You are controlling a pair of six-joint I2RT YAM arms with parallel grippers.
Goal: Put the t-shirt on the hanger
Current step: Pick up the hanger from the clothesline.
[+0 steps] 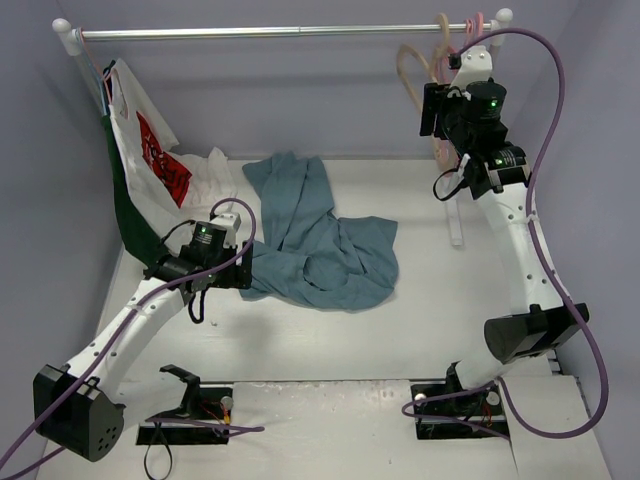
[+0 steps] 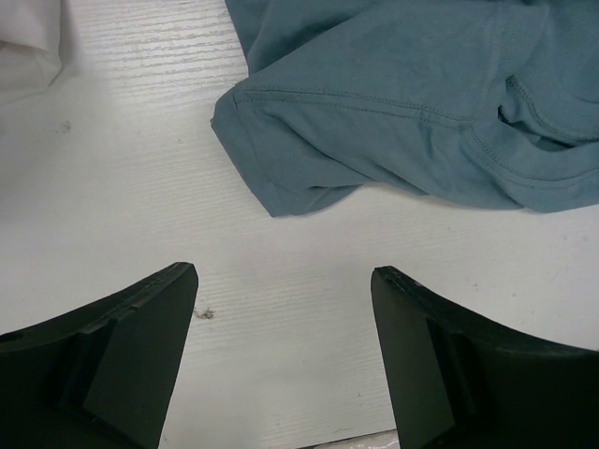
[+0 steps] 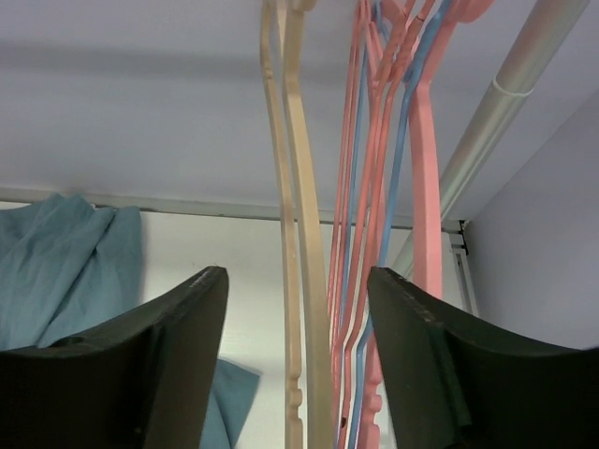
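From above, the t-shirt (image 1: pixel 320 235) is lying crumpled mid-desk (image 1: pixel 420 330), and the hanger (image 1: pixel 404 72) is hanging near the right end of the rail (image 1: pixel 290 32). At the left wrist, the left gripper (image 2: pixel 285 271) is holding its fingers wide apart and empty over bare desk, just short of a sleeve. At the right wrist, the right gripper (image 3: pixel 298 271) is closing its fingers, with the beige hanger showing in the gap between them, just beside the pink hangers (image 3: pixel 426 187).

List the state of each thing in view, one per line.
Wrinkled teal-blue cloth t-shirt: crumpled on the table, not held.
Thin beige hanger: hanging from the metal rail, bare.
Slim pink hangers: hanging bunched beside it.
White garment with red print: hanging at the rail's left end.
Dark green garment: hanging beside it.
Left gripper: open, near a sleeve.
Right gripper: closing, facing the hangers.
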